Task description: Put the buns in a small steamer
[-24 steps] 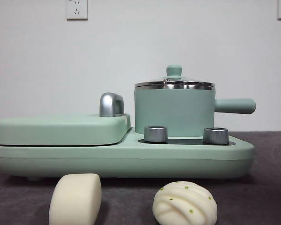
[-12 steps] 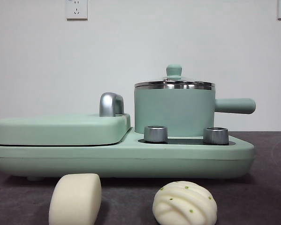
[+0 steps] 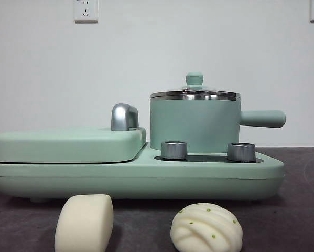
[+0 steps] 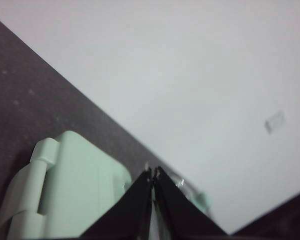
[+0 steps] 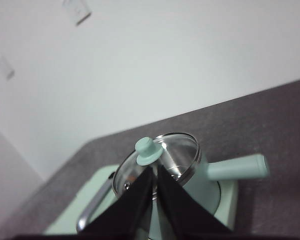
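Observation:
Two white buns lie on the dark table in front of the cooker: a smooth cylinder-like bun [image 3: 84, 222] and a round pleated bun [image 3: 206, 227] with green flecks. The small steamer [image 3: 194, 124], a mint-green pot with a straight side handle, stands on the cooker's right side with its glass lid and green knob [image 3: 194, 79] on. The right wrist view looks down on the small steamer [image 5: 210, 187], with my right gripper [image 5: 155, 169] shut and empty above it. My left gripper [image 4: 153, 173] is shut and empty, raised in front of the cooker's left side. Neither gripper shows in the front view.
The mint-green cooker base [image 3: 136, 176] carries a flat hinged griddle cover [image 3: 67, 144] with a chrome handle [image 3: 124, 116] on its left, and two steel knobs [image 3: 174, 149] in front of the pot. A white wall stands behind.

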`<state>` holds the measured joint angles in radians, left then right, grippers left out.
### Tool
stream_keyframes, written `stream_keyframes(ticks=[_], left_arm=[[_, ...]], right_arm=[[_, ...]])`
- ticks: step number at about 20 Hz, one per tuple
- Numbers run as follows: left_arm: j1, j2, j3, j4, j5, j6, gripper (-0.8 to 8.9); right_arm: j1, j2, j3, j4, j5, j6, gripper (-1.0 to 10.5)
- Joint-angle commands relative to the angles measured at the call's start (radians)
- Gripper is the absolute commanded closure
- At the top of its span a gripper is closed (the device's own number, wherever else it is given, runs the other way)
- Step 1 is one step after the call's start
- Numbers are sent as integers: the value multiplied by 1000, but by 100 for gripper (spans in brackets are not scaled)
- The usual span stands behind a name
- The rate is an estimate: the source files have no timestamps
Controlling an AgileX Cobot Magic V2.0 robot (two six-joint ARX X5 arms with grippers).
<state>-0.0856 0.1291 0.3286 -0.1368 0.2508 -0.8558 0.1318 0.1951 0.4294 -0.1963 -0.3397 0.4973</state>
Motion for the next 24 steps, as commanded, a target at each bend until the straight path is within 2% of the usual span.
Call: stream_keyframes(ticks=[1, 6, 9, 13, 16, 22, 24], left_arm=[[-2, 54, 74, -21, 40, 198, 803], [-2, 194, 190, -77, 119, 406, 803], [-2, 278, 243, -82, 158, 497, 803], [-5, 378, 300, -83, 200, 621, 803], [-24, 443, 332, -84, 203, 739, 804], [-90, 561, 364, -98, 203, 972, 804], [-119, 592, 368, -108, 203, 1068, 804]], right_arm=[[3, 58, 58, -30, -14, -194, 935], [3, 160, 138, -78, -57, -402, 935], [3, 213, 168, -96, -66, -500, 935], [4, 265, 182, -100, -80, -604, 934], [10, 295, 182, -108, -80, -666, 934], [53, 341, 182, -122, -79, -862, 934], [77, 356, 182, -122, -79, -899, 933]])
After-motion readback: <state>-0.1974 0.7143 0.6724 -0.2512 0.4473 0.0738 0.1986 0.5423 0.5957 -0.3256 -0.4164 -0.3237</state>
